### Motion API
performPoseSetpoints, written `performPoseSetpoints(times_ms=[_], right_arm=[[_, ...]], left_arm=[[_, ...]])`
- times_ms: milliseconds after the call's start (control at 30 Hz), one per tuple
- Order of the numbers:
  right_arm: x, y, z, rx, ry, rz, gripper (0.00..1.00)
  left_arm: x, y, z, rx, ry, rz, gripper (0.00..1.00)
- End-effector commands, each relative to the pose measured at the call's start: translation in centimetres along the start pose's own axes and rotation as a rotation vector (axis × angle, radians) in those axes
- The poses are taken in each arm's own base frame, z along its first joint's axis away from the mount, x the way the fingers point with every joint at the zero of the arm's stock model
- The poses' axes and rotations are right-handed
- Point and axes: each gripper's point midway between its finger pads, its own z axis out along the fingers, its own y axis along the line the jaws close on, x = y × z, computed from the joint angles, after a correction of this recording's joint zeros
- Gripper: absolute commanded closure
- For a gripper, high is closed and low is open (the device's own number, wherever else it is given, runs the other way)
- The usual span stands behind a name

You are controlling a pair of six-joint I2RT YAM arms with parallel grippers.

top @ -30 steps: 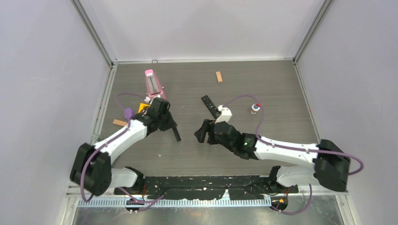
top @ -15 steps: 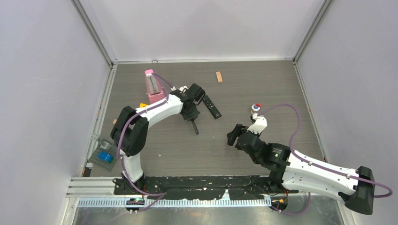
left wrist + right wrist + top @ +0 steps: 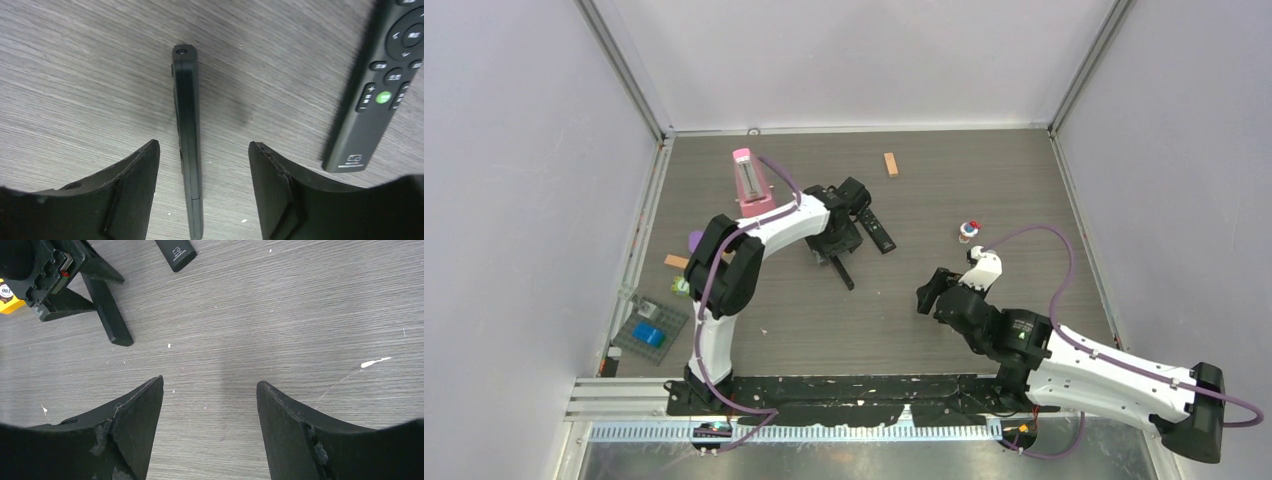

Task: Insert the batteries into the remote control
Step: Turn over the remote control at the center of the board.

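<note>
Left arm stretched out to mid-table, wrist pointing down. Left gripper (image 3: 202, 147) has its fingers parted either side of a thin black bar (image 3: 188, 125) standing on its long edge (gap on both sides, no contact). Right arm is low, reaching in from the right. Right gripper (image 3: 209, 382) is spread wide over bare table (image 3: 300, 315), holding nothing. Remote control (image 3: 385, 85) lies face up, green key showing, just beside the bar, apart. Open wood ahead of right gripper. Pink tapered object (image 3: 749, 185) close by left forearm.
</note>
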Motion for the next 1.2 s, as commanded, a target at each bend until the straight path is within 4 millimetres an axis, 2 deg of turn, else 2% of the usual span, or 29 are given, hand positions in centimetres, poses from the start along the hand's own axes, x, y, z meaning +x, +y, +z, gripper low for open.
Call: performPoseSetpoints(times_ms=[0, 133, 333, 667, 767, 900, 967, 1033, 1067, 1167], right_arm=[[-0.5, -0.4, -0.2, 0.005, -0.029, 0.033, 0.27], [-0.5, -0.7, -0.3, 0.005, -0.028, 0.034, 0.27], [-0.6, -1.0, -0.5, 0.005, -0.032, 0.036, 0.27], [-0.1, -1.1, -0.5, 0.008, -0.012, 0.041, 0.27], [0.0, -1.0, -0.5, 0.006, -0.006, 0.034, 0.27], [-0.5, -0.8, -0.9, -0.002, -0.006, -0.009, 0.26], [-1.3, -1.3, -1.4, 0.009, -0.023, -0.024, 0.25], [-2.1, -2.0, -2.1, 0.021, -0.048, -0.027, 0.25], [-2.3, -2.6, -2.4, 0.032, -0.049, -0.035, 0.25], [-4.4, -3.1, -4.3, 0.001, -0.095, -0.009, 0.24]], left_arm=[[-0.9, -1.3, -1.0, 0.013, -0.021, -0.017, 0.27], [-1.3, -2.2, -1.9, 0.042, -0.029, -0.003, 0.19], [-1.7, -3.6, -3.6, 0.103, -0.061, 0.01, 0.18], [-1.3, -4.2, -5.2, 0.167, -0.075, 0.011, 0.38], [-1.2, -4.3, -5.9, 0.191, -0.091, 0.026, 0.43], [-0.7, -4.0, -7.5, 0.223, -0.126, 0.093, 0.44], [-0.7, -3.2, -8.8, 0.237, -0.161, 0.132, 0.42], [-0.9, -2.2, -11.0, 0.278, -0.204, 0.169, 0.36], [-0.9, -1.7, -11.9, 0.302, -0.222, 0.188, 0.32], [0.1, -0.2, -14.8, 0.422, -0.246, 0.29, 0.15]])
